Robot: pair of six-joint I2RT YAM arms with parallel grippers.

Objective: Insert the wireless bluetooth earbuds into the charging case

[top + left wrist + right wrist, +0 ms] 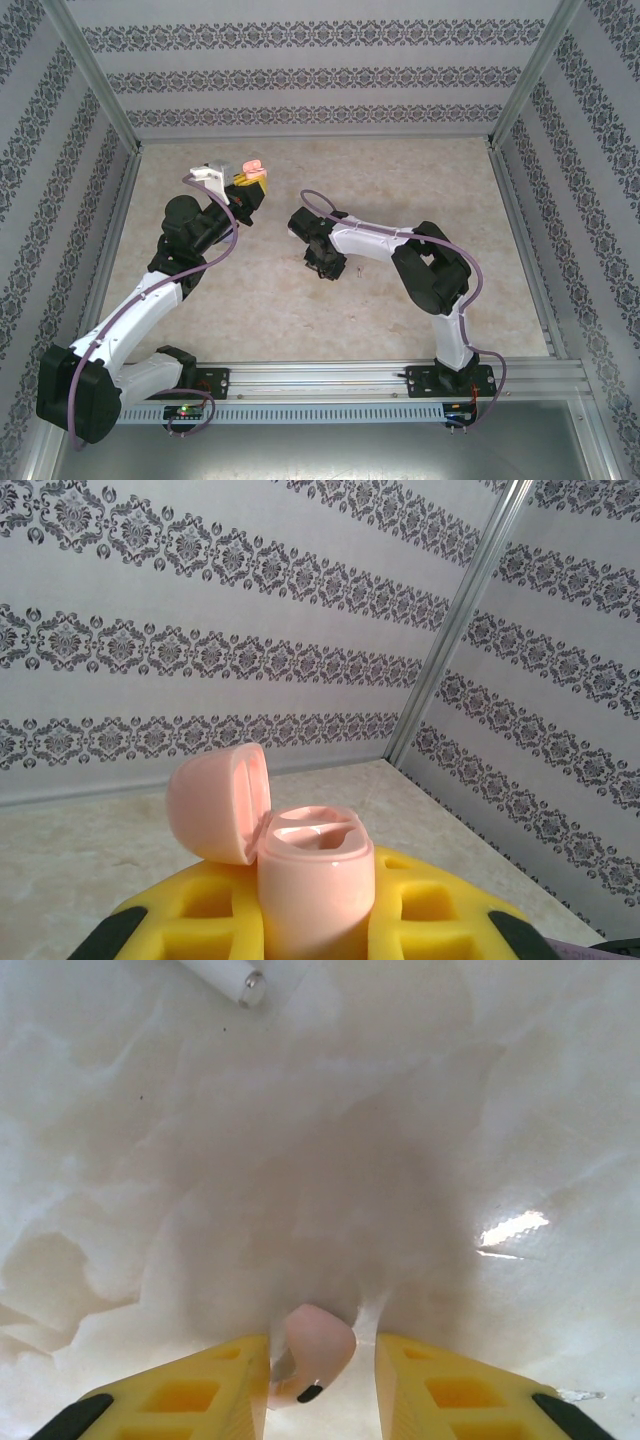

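Left claw (246,188) pressed onto pink charging case (315,880), which is raised off table (420,180). Case upright, lid (215,800) hinged back, sockets facing up. We judge it is held as a ready target.

Right claw (326,268) low over table, spread astride pinkish earbud (312,1352). Bud touches one finger, gap at other, so not yet pinched. Bud's long axis runs roughly along fingers, dark tip toward wrist.

Marbled beige table (300,320), damask-patterned walls (320,70)
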